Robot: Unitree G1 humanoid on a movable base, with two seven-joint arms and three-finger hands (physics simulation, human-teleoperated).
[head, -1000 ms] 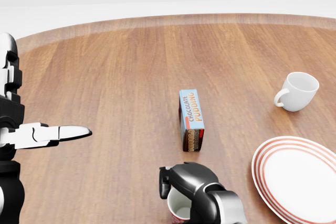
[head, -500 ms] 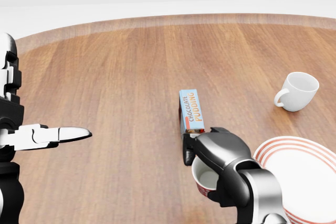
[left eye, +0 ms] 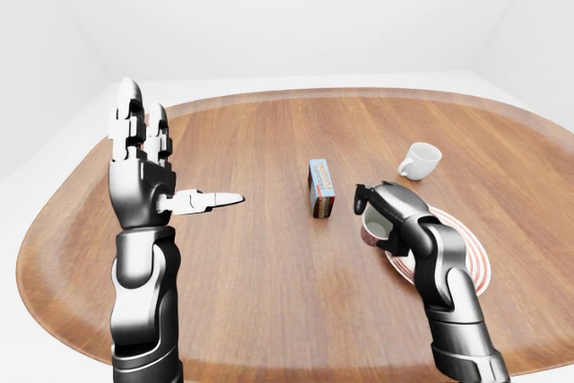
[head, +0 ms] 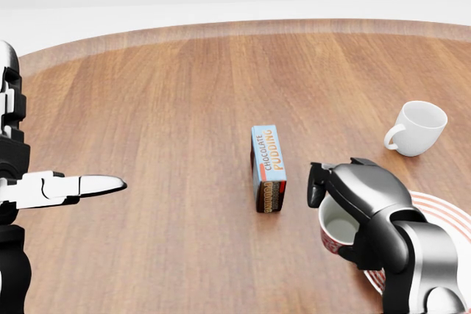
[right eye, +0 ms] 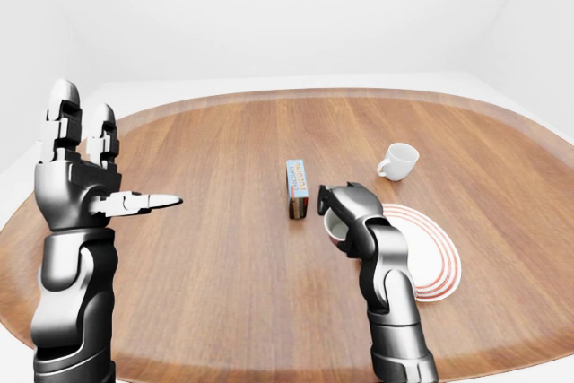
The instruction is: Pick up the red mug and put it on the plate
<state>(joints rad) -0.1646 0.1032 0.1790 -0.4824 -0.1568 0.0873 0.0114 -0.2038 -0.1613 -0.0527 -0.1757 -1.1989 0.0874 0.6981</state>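
1. Red on the outside and white within, the red mug [head: 336, 232] sits at the lower right of the head view, lifted off the wood and carried with its mouth tipped toward the camera.
2. Its body is wrapped by the right hand [head: 366, 204], whose dark fingers [head: 316, 184] are clenched round the rim and side; only the inner wall and a strip of red show.
3. Just to its right, the plate [right eye: 437, 257], white with red rings, lies flat on the tabletop [head: 169, 108]; the mug hangs at the plate's left edge, partly over its rim as far as I can judge.
4. Progress: the pick-up looks done. What remains is to carry the mug a little further right over the plate's middle, lower it, and let go.
5. Left of the mug, a chocolate pudding box [head: 268, 168] stands on the wood, close to the hand but apart from it.
6. Further up and right, a white cup [head: 418, 128] stands upright, well clear of the plate.
7. At the far left, the left hand [left eye: 143, 177] is raised and empty, its fingers spread, one pointing right.
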